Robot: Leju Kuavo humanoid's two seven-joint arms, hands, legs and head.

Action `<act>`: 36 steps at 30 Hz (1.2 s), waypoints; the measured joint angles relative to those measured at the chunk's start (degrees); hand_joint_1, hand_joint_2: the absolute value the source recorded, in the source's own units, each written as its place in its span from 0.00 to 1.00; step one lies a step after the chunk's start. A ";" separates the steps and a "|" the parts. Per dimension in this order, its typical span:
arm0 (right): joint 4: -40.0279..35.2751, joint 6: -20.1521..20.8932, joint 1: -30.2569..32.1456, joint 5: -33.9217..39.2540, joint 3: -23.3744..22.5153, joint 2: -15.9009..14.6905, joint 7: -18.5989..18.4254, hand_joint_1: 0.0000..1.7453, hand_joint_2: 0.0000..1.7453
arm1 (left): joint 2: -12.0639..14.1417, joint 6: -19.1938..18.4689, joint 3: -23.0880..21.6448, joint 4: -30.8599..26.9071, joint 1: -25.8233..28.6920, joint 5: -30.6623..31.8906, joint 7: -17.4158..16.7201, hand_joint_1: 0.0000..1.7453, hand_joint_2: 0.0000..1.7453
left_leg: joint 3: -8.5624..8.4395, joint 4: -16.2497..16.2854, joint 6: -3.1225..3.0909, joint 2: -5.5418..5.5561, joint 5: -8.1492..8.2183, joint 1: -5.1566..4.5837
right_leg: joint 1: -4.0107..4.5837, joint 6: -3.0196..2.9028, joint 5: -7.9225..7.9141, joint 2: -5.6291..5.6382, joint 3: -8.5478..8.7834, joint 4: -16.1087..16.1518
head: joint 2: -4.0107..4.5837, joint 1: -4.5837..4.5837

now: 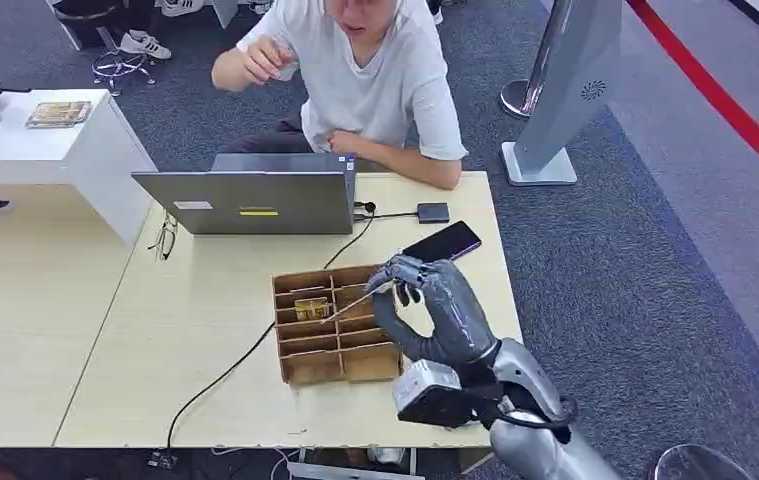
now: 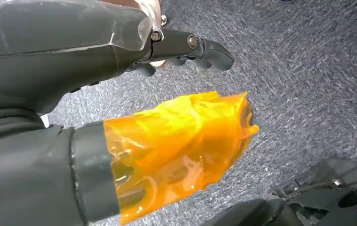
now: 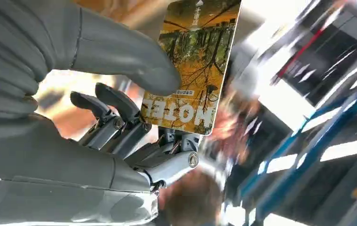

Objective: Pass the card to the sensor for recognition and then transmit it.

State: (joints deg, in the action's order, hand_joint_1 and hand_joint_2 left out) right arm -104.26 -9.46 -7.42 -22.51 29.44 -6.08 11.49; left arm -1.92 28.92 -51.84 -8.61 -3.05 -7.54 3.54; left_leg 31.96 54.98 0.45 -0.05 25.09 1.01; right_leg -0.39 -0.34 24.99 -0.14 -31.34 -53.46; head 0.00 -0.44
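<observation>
A: Right hand (image 1: 425,305)?
B: Raised just above the cardboard organizer's (image 1: 336,325) right side, thumb and fingers pinching the card (image 1: 355,301). Right wrist view confirms: thumb pressed on a yellow-orange card (image 3: 193,66) printed "HOTEL", fingers (image 3: 115,101) behind it.
A: Card position vs organizer?
B: Over the compartments on its right half, tilted, edge-on from the head view. Can't tell if it touches the dividers.
A: Left hand (image 2: 120,94)?
B: Over grey carpet, thumb wrapped in orange film, dark fingers slightly bent, nothing in it, so open and empty.
A: Beyond the organizer?
B: Dark phone (image 1: 442,241) just past its far right corner, close by the hand. Then a small black sensor box (image 1: 433,212) further back, cabled. Grey laptop (image 1: 255,195) behind the organizer's far left, glasses (image 1: 164,238) left of that.
A: Furthest?
B: Person (image 1: 355,80) in a white shirt seated behind the laptop, forearm on the table (image 1: 155,350).
</observation>
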 joint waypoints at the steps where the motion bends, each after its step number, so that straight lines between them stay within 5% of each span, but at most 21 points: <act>1: -0.13 2.16 0.47 3.72 -0.15 -0.17 0.77 1.00 1.00 | 0.00 0.04 0.00 0.00 0.00 -0.06 0.06 0.00 0.00 | 0.00 0.00 0.00 0.00 0.00 0.00 | 0.00 0.00 0.00 0.00 0.00 0.00 | 0.00 0.00; 8: 0.44 16.00 4.09 22.74 -2.27 -3.90 2.17 1.00 1.00 | 0.07 0.33 0.00 0.00 0.01 -0.26 0.35 0.00 0.00 | 0.01 0.01 -0.03 0.00 0.02 -0.02 | 0.00 0.01 0.00 -0.02 0.01 0.02 | 0.00 0.00; 15: 3.52 22.91 6.17 31.93 -4.28 -9.26 -0.02 1.00 1.00 | 0.31 0.50 0.00 0.00 0.04 -0.20 0.35 0.00 0.00 | 0.01 0.02 -0.03 0.00 0.03 -0.05 | -0.05 0.02 0.00 -0.03 0.01 0.02 | 0.00 0.00; 28: 6.67 27.01 6.91 35.61 -4.96 -14.73 -0.91 1.00 1.00 | 0.59 0.59 0.00 0.00 0.05 0.18 0.18 0.00 0.00 | 0.01 0.02 -0.03 -0.01 0.03 -0.05 | -0.05 0.02 0.00 -0.02 0.01 0.01 | 0.00 0.00; 33: 8.24 27.23 5.99 35.21 -4.92 -16.79 -4.17 1.00 1.00 | 0.66 0.50 0.02 -0.04 -0.10 -1.45 0.63 0.00 0.00 | 0.01 0.02 -0.04 -0.01 0.02 -0.07 | -0.06 0.04 -0.02 -0.01 0.01 0.01 | 0.00 0.00; 36: 11.45 28.21 1.70 33.36 -3.65 -16.59 -8.34 1.00 1.00 | 0.46 -0.85 0.13 -1.42 -3.39 -3.06 -3.86 0.00 0.00 | 0.08 0.04 -0.20 0.01 -0.15 -0.09 | -0.09 0.12 -0.17 -0.06 -0.04 0.01 | 0.00 0.02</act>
State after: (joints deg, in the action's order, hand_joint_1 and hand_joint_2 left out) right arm -92.81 18.75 -5.72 10.84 25.79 -22.67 3.15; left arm -1.47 28.06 -51.71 -10.03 -6.44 -10.60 -0.32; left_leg 32.03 55.02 0.25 -0.04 24.94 0.93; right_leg -0.47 -0.22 24.82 -0.20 -31.38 -53.45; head 0.00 -0.42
